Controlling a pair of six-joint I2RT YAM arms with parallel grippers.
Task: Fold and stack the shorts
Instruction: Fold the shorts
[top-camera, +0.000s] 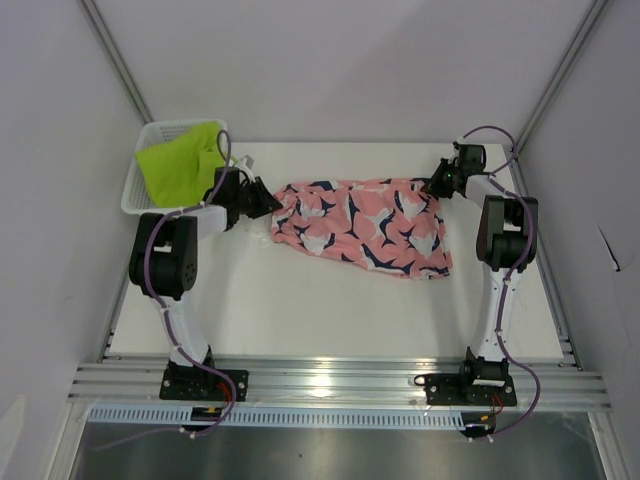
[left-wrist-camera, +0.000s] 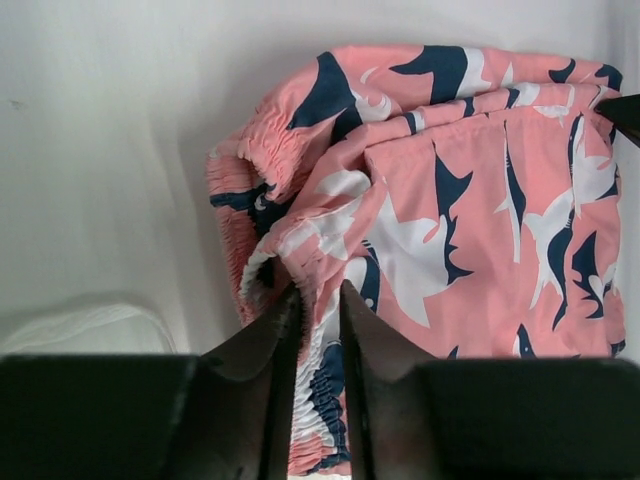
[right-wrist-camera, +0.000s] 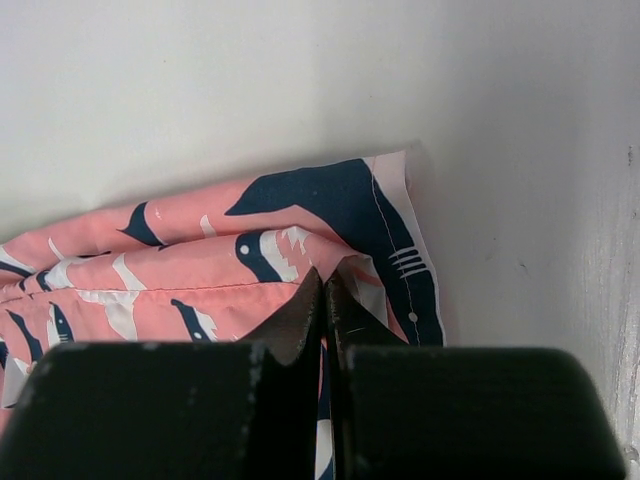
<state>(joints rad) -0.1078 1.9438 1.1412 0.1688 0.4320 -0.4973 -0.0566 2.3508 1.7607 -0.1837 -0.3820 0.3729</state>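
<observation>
the pink shorts (top-camera: 360, 225) are spread, crumpled, across the middle of the table (top-camera: 330, 310) between the two arms. the left gripper (left-wrist-camera: 320, 290) is closed around the gathered elastic waistband at one end. the right gripper (right-wrist-camera: 325, 282) is clenched on a thin corner of the hem at the other end. the green shorts (top-camera: 180, 160) are heaped in the basket (top-camera: 132, 200) at the far left corner, not yet folded.

several faults can be expected from here. only a small bite of cloth is held at the right, so the corner may be pulled free if the shorts are stretched or lifted sharply. at the left, more than one layer seems to be gathered between the fingers. the garment may therefore be raised bunched rather than flat, and a crooked fold would follow. if the two ends are not lifted evenly, the slack middle may be dragged over the table and creased. the left arm is placed near the basket, which could be knocked.
</observation>
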